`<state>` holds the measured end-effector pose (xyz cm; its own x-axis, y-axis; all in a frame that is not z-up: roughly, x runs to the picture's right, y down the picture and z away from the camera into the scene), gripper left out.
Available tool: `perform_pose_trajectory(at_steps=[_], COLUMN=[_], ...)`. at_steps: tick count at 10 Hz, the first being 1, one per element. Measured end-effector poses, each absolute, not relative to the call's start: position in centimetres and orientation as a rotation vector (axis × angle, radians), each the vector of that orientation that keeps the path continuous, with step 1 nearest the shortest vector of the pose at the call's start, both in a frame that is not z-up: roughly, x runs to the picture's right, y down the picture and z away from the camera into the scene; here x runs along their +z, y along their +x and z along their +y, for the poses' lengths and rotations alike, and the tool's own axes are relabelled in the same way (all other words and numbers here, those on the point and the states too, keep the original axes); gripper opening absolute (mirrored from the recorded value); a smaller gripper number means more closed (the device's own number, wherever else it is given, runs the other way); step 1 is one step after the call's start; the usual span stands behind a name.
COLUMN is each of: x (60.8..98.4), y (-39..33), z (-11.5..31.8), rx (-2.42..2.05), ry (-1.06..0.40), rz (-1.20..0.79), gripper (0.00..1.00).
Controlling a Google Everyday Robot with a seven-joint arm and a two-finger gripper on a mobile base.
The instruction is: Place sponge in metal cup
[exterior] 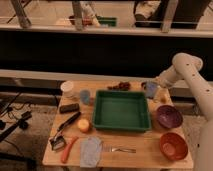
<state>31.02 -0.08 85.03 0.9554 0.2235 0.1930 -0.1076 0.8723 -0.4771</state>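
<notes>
My gripper (156, 86) is at the back right corner of the table, at the end of the white arm (189, 70) that comes in from the right. The grey-blue thing there is part of my hand. A small yellowish thing (163, 96), possibly the sponge, lies just under the wrist; I cannot tell whether it is held. A grey-blue cup (85, 96) stands left of the green tray. A dark rectangular block (69, 107) lies at the left.
A green tray (121, 124) fills the table's middle. A purple bowl (168, 116) and an orange bowl (173, 145) stand at the right. A white cup (66, 88), yellow round thing (83, 125), black utensil (68, 121), peeler (57, 143), carrot (68, 149), grey cloth (90, 151) and fork (120, 149) lie left and front.
</notes>
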Motion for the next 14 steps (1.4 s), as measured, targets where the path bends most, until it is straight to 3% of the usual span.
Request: perform_pose_trajectory(at_steps=[8,14], x=[88.2,91.2], y=[29.1,32.1], z=[-3.5,-4.6], rx=[0.1,0.143], ry=[-0.393,-0.372], rz=[-0.206,-0.153], gripper=[0.06,0.06])
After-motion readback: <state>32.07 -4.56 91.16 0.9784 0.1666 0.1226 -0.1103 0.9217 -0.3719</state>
